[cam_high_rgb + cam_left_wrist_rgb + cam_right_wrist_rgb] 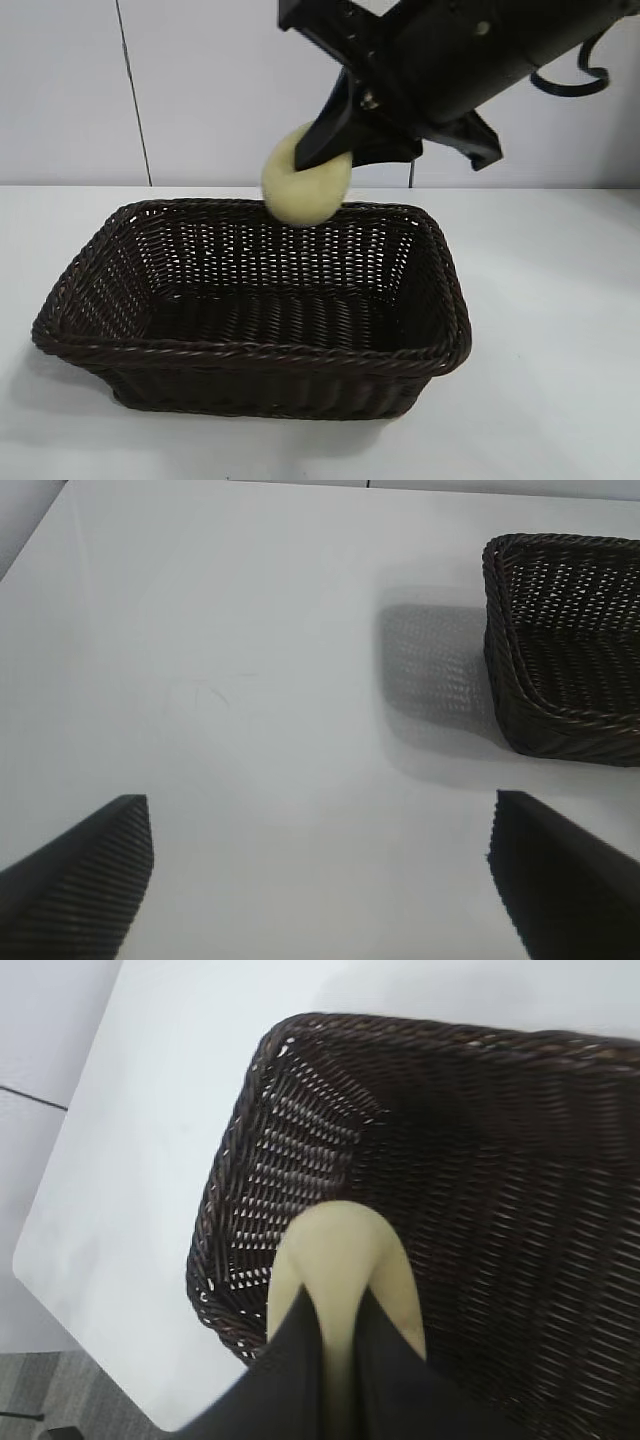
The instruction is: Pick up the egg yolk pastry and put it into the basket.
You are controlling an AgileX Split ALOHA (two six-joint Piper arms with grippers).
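— What is on your left side?

— My left gripper (320, 880) is hanging over bare white counter (250, 680), its fingers spread wide apart with nothing between them. The basket (250, 370) is sitting just to its right, casting a shadow on the counter.

— And the pastry?

— My right gripper (325, 150) is pinching the egg yolk pastry (300, 195), fingers clamped tight on it. I am holding it in the air above the basket's far braided rim, over the open interior, not touching the wicker. A pale wall is standing behind.
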